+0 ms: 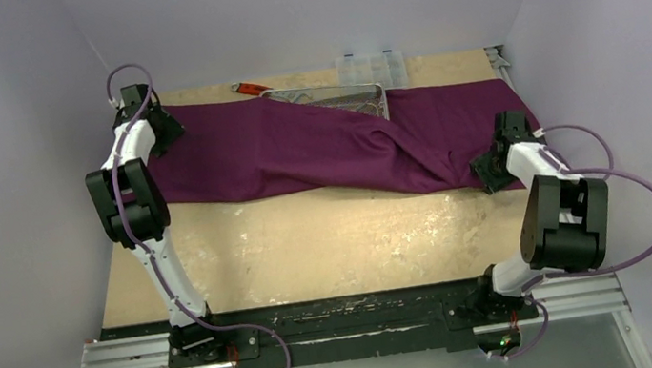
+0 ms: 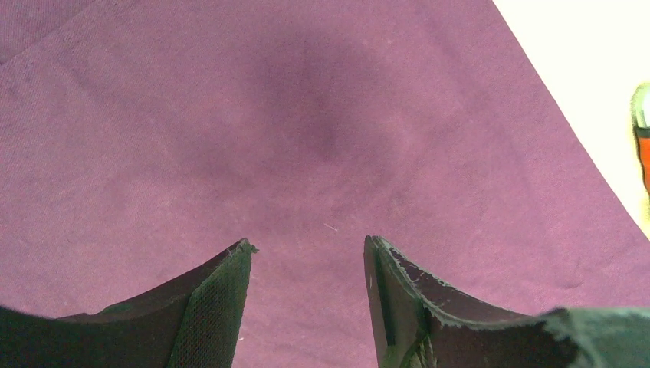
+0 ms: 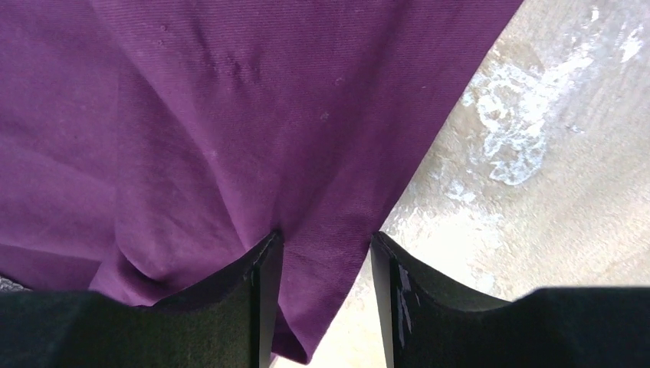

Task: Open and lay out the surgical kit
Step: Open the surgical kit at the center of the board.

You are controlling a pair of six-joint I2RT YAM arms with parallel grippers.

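The dark-purple cloth [image 1: 297, 145] lies spread in a wrinkled band across the back of the table. It covers the near part of the silver wire-mesh tray [image 1: 343, 95]. Thin steel pieces lie in the tray's left end; I cannot tell them apart. The packets are hidden. My left gripper [image 1: 163, 130] hovers open over the cloth's left end [image 2: 306, 130], its jaws [image 2: 306, 245] empty. My right gripper [image 1: 490, 166] is open at the cloth's right end, with the cloth's edge [image 3: 322, 230] lying loose between its fingers [image 3: 264, 268].
A red-handled wrench [image 1: 249, 88] lies at the back beside the tray; its red tip shows in the left wrist view [image 2: 642, 146]. A clear compartment box [image 1: 370, 66] stands against the back wall. Bare tan tabletop [image 1: 330, 241] lies in front of the cloth.
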